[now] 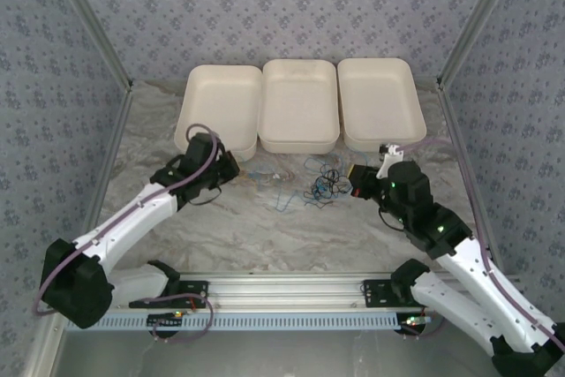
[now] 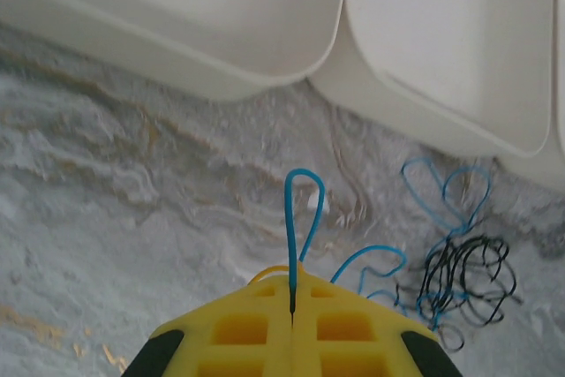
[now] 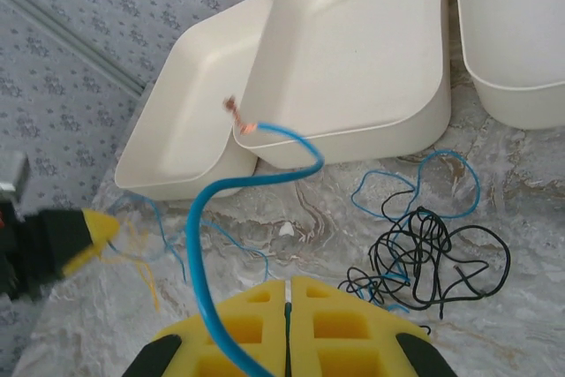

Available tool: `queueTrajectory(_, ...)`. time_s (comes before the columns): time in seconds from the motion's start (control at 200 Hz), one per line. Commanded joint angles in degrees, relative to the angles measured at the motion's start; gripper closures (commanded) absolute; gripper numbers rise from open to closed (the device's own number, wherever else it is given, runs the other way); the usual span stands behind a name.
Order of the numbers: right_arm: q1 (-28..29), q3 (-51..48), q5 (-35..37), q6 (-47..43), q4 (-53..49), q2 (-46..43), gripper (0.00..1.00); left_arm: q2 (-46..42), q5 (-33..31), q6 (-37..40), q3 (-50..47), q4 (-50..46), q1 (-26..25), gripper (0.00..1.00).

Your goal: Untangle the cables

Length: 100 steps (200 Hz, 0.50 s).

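Observation:
The cables [image 1: 320, 184] lie in a loose tangle of black and blue wire in the middle of the table, in front of the trays. My left gripper [image 2: 292, 275] is shut on a blue cable [image 2: 290, 218], which loops up out of its yellow fingertips. A short orange cable [image 2: 265, 271] curves just past those tips. The black tangle [image 2: 463, 275] lies to the right of them. My right gripper [image 3: 289, 282] is shut, with a thin blue strand in its slit. A thicker-looking blue cable [image 3: 199, 218] arcs over its left finger to a bare copper end [image 3: 234, 112]. The tangle [image 3: 424, 262] is to its right.
Three white trays [image 1: 300, 134] stand side by side at the back of the marble table [image 1: 265, 236]. The left gripper [image 1: 231, 168] and right gripper [image 1: 353, 181] flank the tangle. Patterned walls close in both sides. A metal rail [image 1: 282, 289] runs along the near edge.

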Motion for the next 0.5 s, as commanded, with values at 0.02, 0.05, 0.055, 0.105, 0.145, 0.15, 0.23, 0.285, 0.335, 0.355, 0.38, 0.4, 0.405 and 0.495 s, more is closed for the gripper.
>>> queueTrajectory(0.02, -3.8, 3.23, -9.89, -1.01, -0.55, 2.52, 1.0, -2.19, 0.8, -2.49, -4.99, 6.05, -1.57, 0.74)
queueTrajectory(0.05, -4.4, 3.86, -11.01, -0.73, -0.27, 3.39, 1.0, -2.88, 0.84, -2.44, -5.82, 6.59, -1.71, 0.59)
queueTrajectory(0.055, -4.45, 4.0, -11.18, -0.63, -0.17, 3.52, 1.0, -2.97, 0.84, -2.42, -5.91, 6.65, -1.78, 0.57)
queueTrajectory(0.105, -5.04, 5.49, -12.24, -0.41, -0.33, 5.06, 1.0, -4.65, 0.47, -1.98, -6.44, 6.53, -2.02, 0.4)
queueTrajectory(0.145, -5.29, 6.69, -12.69, -0.44, -0.72, 6.17, 1.0, -6.52, -0.19, -1.13, -6.37, 5.93, -2.46, 0.29)
queueTrajectory(0.15, -5.33, 6.9, -12.72, -0.4, -0.75, 6.32, 1.0, -6.86, -0.33, -1.02, -6.32, 5.84, -2.55, 0.28)
queueTrajectory(0.23, -5.62, 9.01, -13.37, -0.63, -1.02, 7.94, 1.0, -11.18, -2.41, 1.52, -5.04, 3.98, -3.56, 0.19)
queueTrajectory(0.285, -5.72, 10.2, -13.61, -0.79, -1.04, 8.64, 1.0, -13.56, -2.49, 3.26, -4.09, 3.24, -4.08, 0.18)
queueTrajectory(0.335, -5.79, 11.1, -13.85, -1.13, -0.84, 9.13, 1.0, -15.07, -1.13, 4.47, -3.15, 3.46, -4.46, 0.18)
queueTrajectory(0.355, -5.88, 11.38, -14.09, -1.19, -0.71, 9.41, 1.0, -15.45, -0.16, 4.89, -2.79, 3.9, -4.71, 0.18)
queueTrajectory(0.38, -5.93, 11.74, -14.41, -1.24, -0.34, 9.67, 1.0, -15.63, 1.16, 5.19, -2.4, 4.51, -5.14, 0.18)
queueTrajectory(0.4, -6.11, 11.97, -14.78, -1.25, -0.08, 9.91, 1.0, -15.59, 2.25, 5.31, -2.07, 5.02, -5.57, 0.18)
queueTrajectory(0.405, -6.09, 12.01, -14.96, -1.29, -0.03, 10.03, 1.0, -15.48, 2.51, 5.36, -1.97, 5.26, -5.69, 0.18)
queueTrajectory(0.495, -6.53, 13.18, -16.75, -0.89, 1.17, 11.25, 1.0, -13.63, 6.22, 7.44, -0.18, 8.85, -10.02, 0.19)
